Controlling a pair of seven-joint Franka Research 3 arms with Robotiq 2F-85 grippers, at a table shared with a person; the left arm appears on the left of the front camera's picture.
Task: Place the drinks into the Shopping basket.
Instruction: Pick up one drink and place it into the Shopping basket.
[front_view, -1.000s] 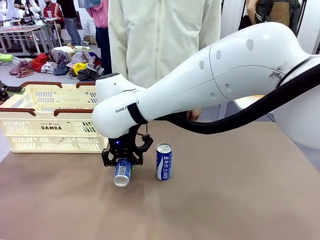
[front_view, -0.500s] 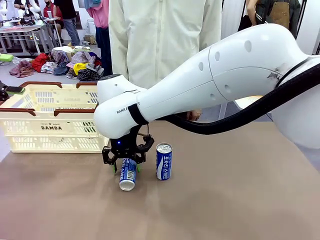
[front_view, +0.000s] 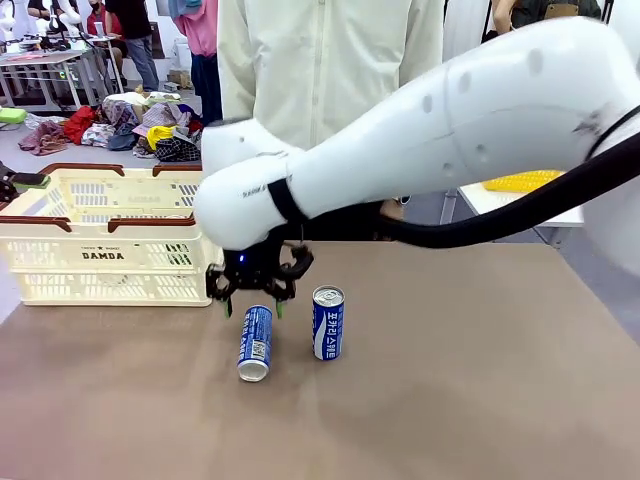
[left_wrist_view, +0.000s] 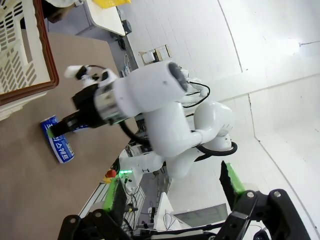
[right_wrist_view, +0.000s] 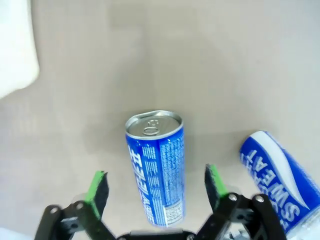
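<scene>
One drink (front_view: 255, 343) lies on its side on the brown table, silver bottom toward the camera. Just above it hangs my right gripper (front_view: 250, 302), open, green pads on either side of the can without touching it. In the right wrist view this can (right_wrist_view: 157, 170) lies between the open fingers of the right gripper (right_wrist_view: 156, 190). A second drink (front_view: 327, 322) stands upright just to the right, and its side (right_wrist_view: 282, 180) shows in that view too. The Shopping basket (front_view: 100, 255) stands at the left. My left gripper (left_wrist_view: 172, 175) is open, held in the air and holding nothing.
A person in a pale jacket (front_view: 320, 70) stands at the far side of the table. My right arm (front_view: 450, 130) spans the table from the right. The basket's brown rim (left_wrist_view: 42, 65) sits close to the cans. A yellow basket (front_view: 520, 181) rests on a side table.
My right gripper has opened and let go of the can, which has dropped onto the table and lies there. The gripper has lifted slightly above it.
</scene>
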